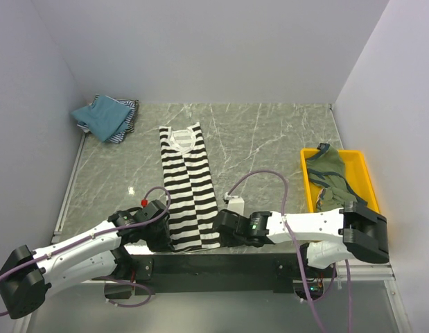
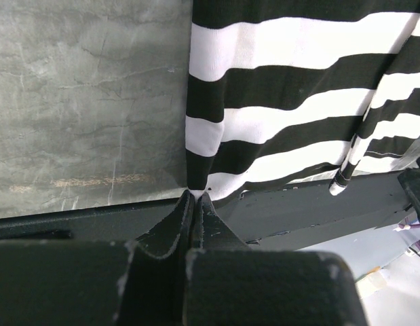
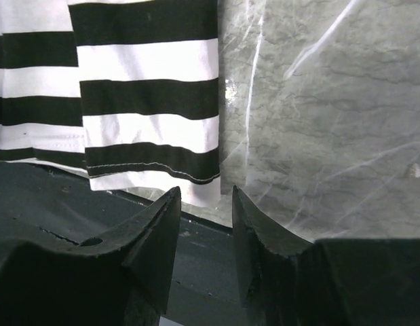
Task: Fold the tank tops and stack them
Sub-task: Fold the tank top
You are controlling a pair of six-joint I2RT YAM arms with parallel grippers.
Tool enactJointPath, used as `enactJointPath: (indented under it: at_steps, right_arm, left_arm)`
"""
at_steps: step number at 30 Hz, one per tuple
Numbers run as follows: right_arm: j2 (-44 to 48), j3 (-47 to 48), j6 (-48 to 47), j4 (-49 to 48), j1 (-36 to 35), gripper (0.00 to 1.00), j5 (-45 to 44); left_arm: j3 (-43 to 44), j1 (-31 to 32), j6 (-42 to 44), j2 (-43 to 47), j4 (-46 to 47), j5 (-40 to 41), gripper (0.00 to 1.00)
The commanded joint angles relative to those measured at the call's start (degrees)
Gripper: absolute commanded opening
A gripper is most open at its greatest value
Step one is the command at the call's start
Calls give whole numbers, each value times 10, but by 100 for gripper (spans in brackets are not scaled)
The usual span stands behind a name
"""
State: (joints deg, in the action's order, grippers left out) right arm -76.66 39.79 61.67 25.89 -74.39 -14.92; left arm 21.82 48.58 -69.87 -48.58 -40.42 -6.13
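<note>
The black-and-white striped tank top (image 1: 186,187) lies flat and folded lengthwise into a narrow strip, neckline far, hem at the near table edge. My left gripper (image 1: 161,229) is shut on its near-left hem corner; in the left wrist view the fingertips (image 2: 196,193) pinch the striped cloth (image 2: 284,102). My right gripper (image 1: 221,225) stands open just short of the near-right hem corner (image 3: 196,183), nothing between its fingers (image 3: 205,191). A teal-blue tank top (image 1: 102,116) lies on a fine blue-and-white striped one (image 1: 129,114) at the far left. An olive-green one (image 1: 330,170) sits in the tray.
The yellow plastic tray (image 1: 363,173) stands at the right edge. The table is bare just right of the striped top's hem. The black mounting bar (image 1: 221,263) runs along the near edge. Walls close in the left, far and right sides.
</note>
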Motion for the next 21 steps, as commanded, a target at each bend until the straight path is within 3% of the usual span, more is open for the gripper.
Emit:
enactJointPath:
  at_steps: [1,6,9,12,13,16,21]
  right_arm:
    - [-20,-5,0,-30,-4,44,5]
    - [-50,-13,7,-60,-2,43,21]
    - [-64,-13,13,-61,-2,38,23]
    - [-62,-13,15,-48,-3,29,18]
    - [-56,-12,14,-35,-3,20,10]
    - [-41,0,7,-3,-4,8,-4]
    - [-18,21,-4,45,-16,1,-11]
  left_arm:
    - [19,3,3,3,-2,9,1]
    - [14,3,2,4,0,9,1]
    - [15,4,2,6,-2,9,0]
    - [16,3,7,8,-1,9,1]
    - [17,3,10,8,1,8,1]
    - [22,3,16,9,0,6,1]
    - [14,21,-7,30,-3,-4,1]
